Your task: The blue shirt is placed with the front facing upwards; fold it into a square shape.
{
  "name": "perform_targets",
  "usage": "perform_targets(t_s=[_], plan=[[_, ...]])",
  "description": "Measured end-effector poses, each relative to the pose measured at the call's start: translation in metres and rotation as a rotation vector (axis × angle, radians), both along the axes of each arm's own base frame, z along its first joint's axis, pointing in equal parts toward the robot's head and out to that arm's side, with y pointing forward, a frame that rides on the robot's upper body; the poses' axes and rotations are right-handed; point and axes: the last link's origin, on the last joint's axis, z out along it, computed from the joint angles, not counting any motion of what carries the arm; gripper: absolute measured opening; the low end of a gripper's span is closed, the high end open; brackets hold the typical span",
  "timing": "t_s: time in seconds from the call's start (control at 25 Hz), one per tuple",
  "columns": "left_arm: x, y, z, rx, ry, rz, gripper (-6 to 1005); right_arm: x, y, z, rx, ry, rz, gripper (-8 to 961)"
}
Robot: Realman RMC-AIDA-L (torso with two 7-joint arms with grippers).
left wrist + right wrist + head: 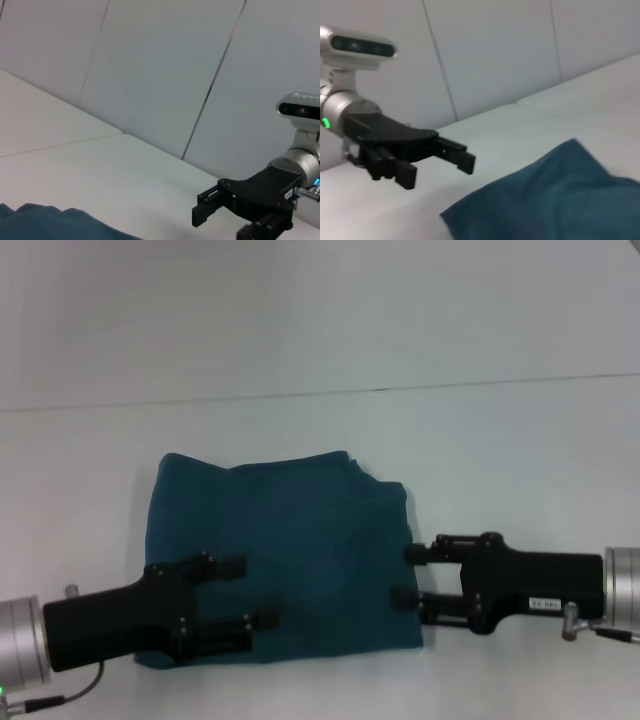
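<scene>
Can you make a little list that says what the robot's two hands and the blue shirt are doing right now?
shirt: the blue shirt lies on the white table, already folded into a roughly square bundle
lettering: a small printed label on the right gripper
left gripper: the left gripper is open, over the shirt's near-left part
right gripper: the right gripper is open, at the shirt's right edge
holding: neither gripper grips the cloth

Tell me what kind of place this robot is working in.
Probably a lab or test bench rather than a home. The blue shirt lies folded on a plain white table, pale panelled walls stand behind, and only the left gripper and right gripper, both open, are nearby.
</scene>
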Motion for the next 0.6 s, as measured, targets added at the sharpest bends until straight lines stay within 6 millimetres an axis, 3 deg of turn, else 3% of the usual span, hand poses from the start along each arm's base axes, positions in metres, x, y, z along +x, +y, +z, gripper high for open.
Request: perform_targets(t_s=[0.08, 0.4, 0.6], plan=[[-0.0011, -0.0023, -0.0027, -0.004, 0.000, -0.009, 883, -0.0015, -0.0020, -0.0026, -0.026, -0.008, 0.012, 570], [-0.0030, -0.0025, -0.0068, -0.006, 0.006, -0.012, 883, -0.0047, 0.0012, -0.0026, -0.021, -0.006, 0.016, 731], [-0.0037, -0.0033, -0.0065, -0.004, 0.002, -0.008, 884, -0.0059, 0.0037, 0.0023, -0.015, 0.011, 0.006, 728]])
